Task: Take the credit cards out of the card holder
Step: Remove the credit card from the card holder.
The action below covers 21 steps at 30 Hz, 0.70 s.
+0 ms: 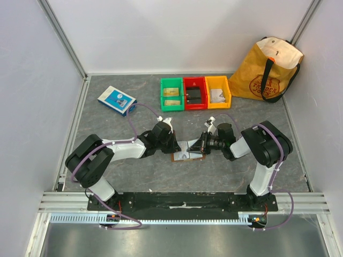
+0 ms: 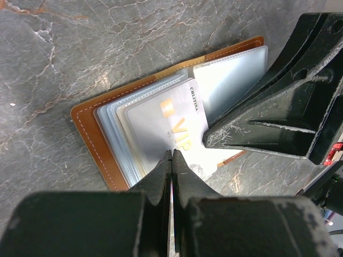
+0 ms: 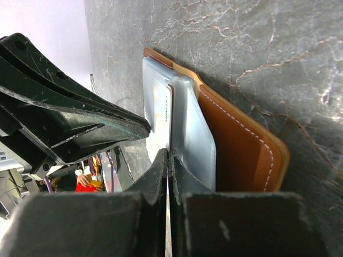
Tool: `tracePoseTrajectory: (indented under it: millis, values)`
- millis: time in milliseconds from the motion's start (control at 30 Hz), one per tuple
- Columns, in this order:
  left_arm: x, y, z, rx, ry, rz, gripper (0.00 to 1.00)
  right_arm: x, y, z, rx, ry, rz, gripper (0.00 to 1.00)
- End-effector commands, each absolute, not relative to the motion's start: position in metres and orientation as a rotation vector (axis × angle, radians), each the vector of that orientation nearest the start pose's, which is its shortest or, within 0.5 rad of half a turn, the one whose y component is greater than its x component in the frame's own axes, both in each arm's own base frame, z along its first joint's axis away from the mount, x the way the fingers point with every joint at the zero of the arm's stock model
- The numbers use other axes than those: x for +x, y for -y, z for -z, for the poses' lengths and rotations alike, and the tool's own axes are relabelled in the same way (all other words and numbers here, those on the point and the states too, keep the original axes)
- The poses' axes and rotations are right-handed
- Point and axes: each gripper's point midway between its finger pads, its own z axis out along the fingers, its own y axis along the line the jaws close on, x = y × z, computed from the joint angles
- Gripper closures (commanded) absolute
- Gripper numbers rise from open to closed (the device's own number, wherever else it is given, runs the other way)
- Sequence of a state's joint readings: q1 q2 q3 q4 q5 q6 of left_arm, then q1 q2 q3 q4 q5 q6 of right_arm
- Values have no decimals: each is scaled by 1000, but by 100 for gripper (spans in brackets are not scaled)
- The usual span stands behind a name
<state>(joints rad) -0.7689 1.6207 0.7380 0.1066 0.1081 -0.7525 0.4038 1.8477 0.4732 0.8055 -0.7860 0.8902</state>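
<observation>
Left arm (image 1: pixel 120 150) and right arm (image 1: pixel 249 144) both stretched low toward the middle, elbows swung out wide, left pincer (image 2: pixel 171 160) squeezed fully together, right pincer (image 3: pixel 167 158) closed tight as well, tips near and facing each other

White walls (image 1: pixel 32 80) on aluminium posts (image 1: pixel 61 32) enclose a grey marbled tabletop (image 1: pixel 161 174). The back wall (image 1: pixel 187 32) stands well beyond the left gripper (image 1: pixel 179 148).
</observation>
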Motion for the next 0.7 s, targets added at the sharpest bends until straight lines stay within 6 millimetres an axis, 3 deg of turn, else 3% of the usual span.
tracePoseTrajectory:
  millis: [0, 233, 433, 667]
  values:
    - [231, 282, -16, 38, -2598, 734, 98, 252, -268, -34, -12, -2309, -1563, 100]
    - [235, 270, -13, 38, -2609, 674, 97, 252, -255, -27, -1, -2353, -1504, 100]
    - [232, 265, -5, 44, -2636, 637, 97, 255, -237, -12, -38, -2452, -1302, 100]
    - [235, 270, -16, 72, -2610, 666, 96, 261, -232, -18, -72, -2457, -1230, 100]
